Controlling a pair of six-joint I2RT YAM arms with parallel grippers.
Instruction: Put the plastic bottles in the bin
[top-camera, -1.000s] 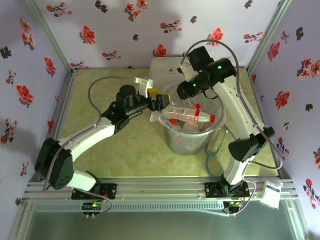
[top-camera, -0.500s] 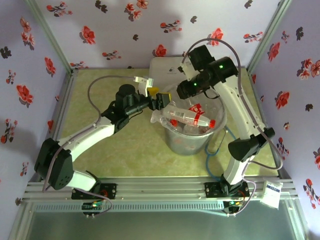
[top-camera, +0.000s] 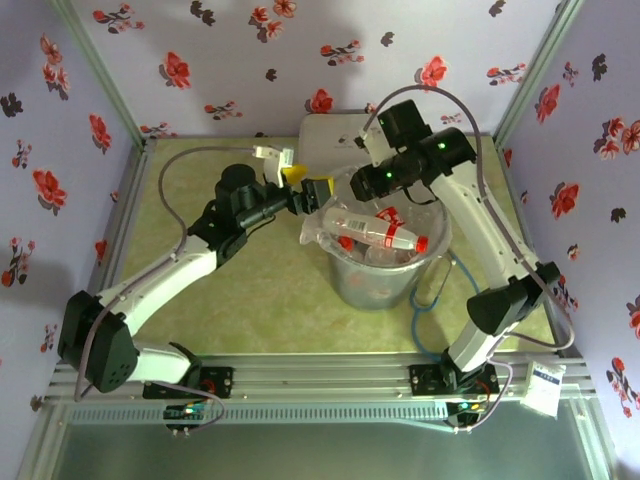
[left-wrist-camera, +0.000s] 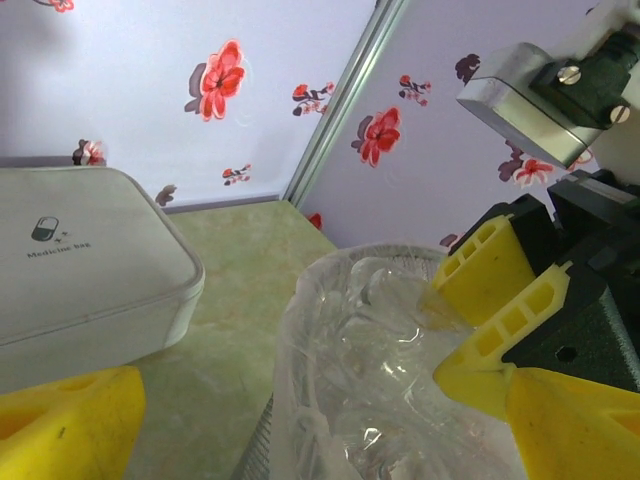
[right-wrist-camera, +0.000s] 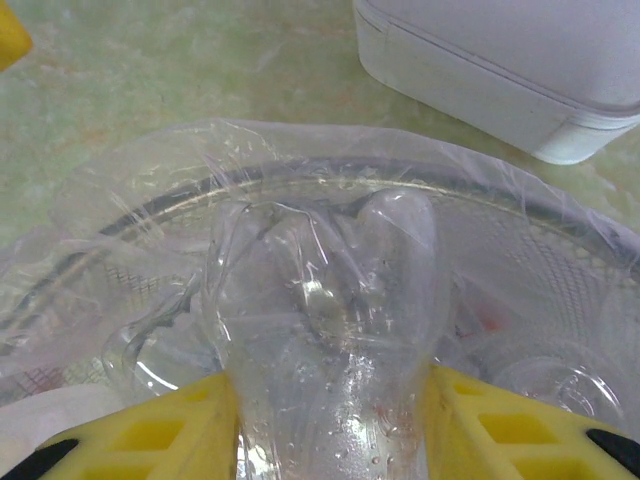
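Hanging over the bin (top-camera: 345, 278) near the middle of the bench (top-camera: 255, 305), the right tool (right-wrist-camera: 330, 445) grips a clear bottle (right-wrist-camera: 325, 300) between its yellow pads (right-wrist-camera: 150, 435). The bottle's base points toward the rim nearest the white box (right-wrist-camera: 520, 70), which sits at the bin's 12 o'clock. The left tool (top-camera: 307, 183) hovers just outside the rim at about 10 o'clock, spread wide and holding nothing. Inside the bin, a red-capped bottle (top-camera: 378, 233) lies across a heap of others, cap toward 3 o'clock, and the heap looks close to the top.

The step in hand appears to be the drop. Done well, it would bring the whole bottle inside the ring of the rim before the right tool lets go, since its base seems to reach nearly to the edge. Tipping the base downward first should help, because a light, round bottle landing flat on that heap may roll off and out. A release over the lower side of the pile looks safer than one onto the red-capped bottle. The loose bag liner (right-wrist-camera: 120, 170) bunches at the rim and could snag a pad, so the right tool should open fully and lift straight up. The left tool is best kept outside the rim at 10 o'clock, out of the bottle's way.
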